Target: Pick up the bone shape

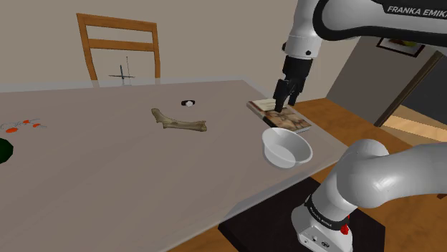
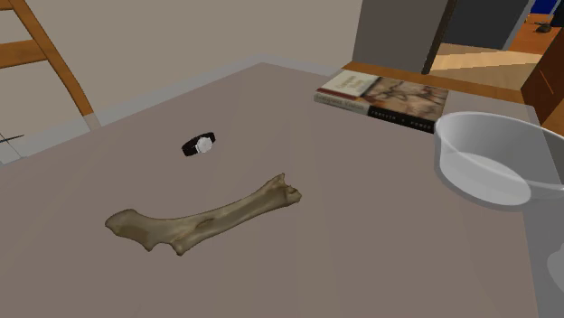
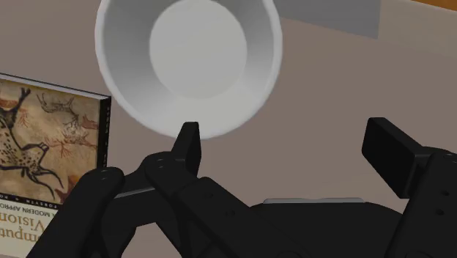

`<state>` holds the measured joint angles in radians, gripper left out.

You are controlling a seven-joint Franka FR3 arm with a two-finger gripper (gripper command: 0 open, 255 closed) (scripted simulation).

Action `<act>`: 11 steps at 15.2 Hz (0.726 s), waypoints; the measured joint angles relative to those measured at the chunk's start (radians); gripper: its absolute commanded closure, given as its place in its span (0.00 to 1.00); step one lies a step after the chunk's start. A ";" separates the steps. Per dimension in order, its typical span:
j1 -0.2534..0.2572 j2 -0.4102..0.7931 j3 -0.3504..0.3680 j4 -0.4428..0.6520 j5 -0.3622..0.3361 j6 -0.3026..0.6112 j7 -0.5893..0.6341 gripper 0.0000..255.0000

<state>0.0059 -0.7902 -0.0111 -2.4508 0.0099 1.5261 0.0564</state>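
Note:
A long tan bone (image 1: 179, 122) lies flat on the grey-brown table (image 1: 129, 172), near its middle; in the second exterior view the bone (image 2: 206, 217) lies in the foreground. My black gripper (image 1: 281, 101) hangs over the book (image 1: 279, 116) at the shoulder view's right, well away from the bone. The gripper (image 3: 289, 150) is open, its fingers apart with nothing between them, and a white bowl (image 3: 189, 62) sits below it.
The white bowl (image 1: 286, 148) stands near the table's front right corner beside the book (image 2: 384, 100). A small black wristwatch (image 1: 188, 103) lies beyond the bone. A wooden chair (image 1: 118, 46) stands behind the table. Red bits (image 1: 21, 125) and a dark green object (image 1: 4, 151) sit at the left.

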 measured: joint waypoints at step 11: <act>0.072 0.250 -0.064 -0.009 0.013 0.339 -0.219 0.00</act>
<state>0.0778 -0.5402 -0.0754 -2.4594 0.0230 1.8648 -0.1629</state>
